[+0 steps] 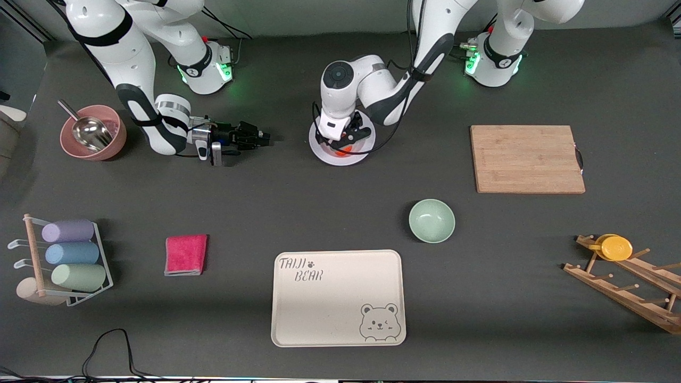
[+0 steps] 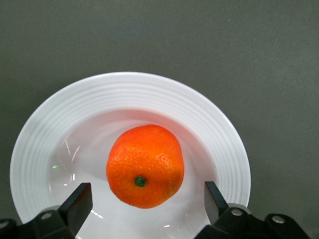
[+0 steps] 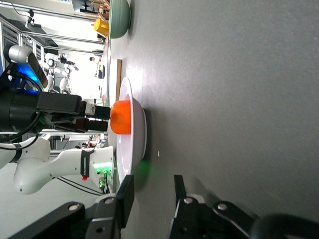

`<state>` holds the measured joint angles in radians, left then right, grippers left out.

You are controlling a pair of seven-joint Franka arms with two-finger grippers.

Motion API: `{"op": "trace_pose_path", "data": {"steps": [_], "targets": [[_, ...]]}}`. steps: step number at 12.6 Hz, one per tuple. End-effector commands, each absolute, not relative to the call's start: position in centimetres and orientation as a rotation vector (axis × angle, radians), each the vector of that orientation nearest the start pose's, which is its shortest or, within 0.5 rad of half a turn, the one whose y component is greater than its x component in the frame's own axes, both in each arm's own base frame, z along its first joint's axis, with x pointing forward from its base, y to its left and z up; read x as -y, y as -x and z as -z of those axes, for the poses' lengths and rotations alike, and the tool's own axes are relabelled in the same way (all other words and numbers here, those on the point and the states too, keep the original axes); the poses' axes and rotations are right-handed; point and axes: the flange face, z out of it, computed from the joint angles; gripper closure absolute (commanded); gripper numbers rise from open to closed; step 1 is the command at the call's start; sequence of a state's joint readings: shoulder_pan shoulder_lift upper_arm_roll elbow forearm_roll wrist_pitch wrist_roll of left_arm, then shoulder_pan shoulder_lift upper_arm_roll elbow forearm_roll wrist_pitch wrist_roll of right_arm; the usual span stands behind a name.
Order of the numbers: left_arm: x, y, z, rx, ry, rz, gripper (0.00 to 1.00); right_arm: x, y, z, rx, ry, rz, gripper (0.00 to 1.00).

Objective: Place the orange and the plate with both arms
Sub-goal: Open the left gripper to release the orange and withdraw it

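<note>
orange point(image 2: 145, 165): dimpled, shiny peel | plate point(image 2: 219, 139): glossy, ridged rim | bench point(image 1: 319, 207): matt grey | cutting board point(image 1: 526, 158): wood

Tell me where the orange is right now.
The orange sits in the plate, directly under the left claw, whose open fingers flank it without touching.

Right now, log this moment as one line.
small bright-orange fruit on pale round plate | left gripper open above it | right gripper open beside plate

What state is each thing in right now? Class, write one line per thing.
orange: resting in the plate, ungripped.
plate: flat on the table, holding the orange.
left gripper: open, fingers either side of the orange.
right gripper: low beside the plate, fingers slightly apart, holding nothing.
green bowl: upright, empty.
</note>
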<state>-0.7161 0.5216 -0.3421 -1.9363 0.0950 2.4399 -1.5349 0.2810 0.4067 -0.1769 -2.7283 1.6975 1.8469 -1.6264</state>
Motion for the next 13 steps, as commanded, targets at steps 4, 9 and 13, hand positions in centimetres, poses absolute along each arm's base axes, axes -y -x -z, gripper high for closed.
{"op": "trace_pose_path", "data": {"steps": [4,9,13], "targets": [[45.5,-42.1,-31.1,0.69,3.082,-0.059,0.0,-15.0,-28.7,-7.8,0.027,1.876,0.094,0.61],[34.0,-52.0,-38.5,0.555,3.057,-0.063,0.0,-19.9,-28.8,-6.5,-0.017,1.853,0.135,0.61],[24.6,-54.7,-42.5,0.353,3.045,-0.088,0.0,-24.1,-29.2,-6.4,-0.052,1.849,0.164,0.61]]}}
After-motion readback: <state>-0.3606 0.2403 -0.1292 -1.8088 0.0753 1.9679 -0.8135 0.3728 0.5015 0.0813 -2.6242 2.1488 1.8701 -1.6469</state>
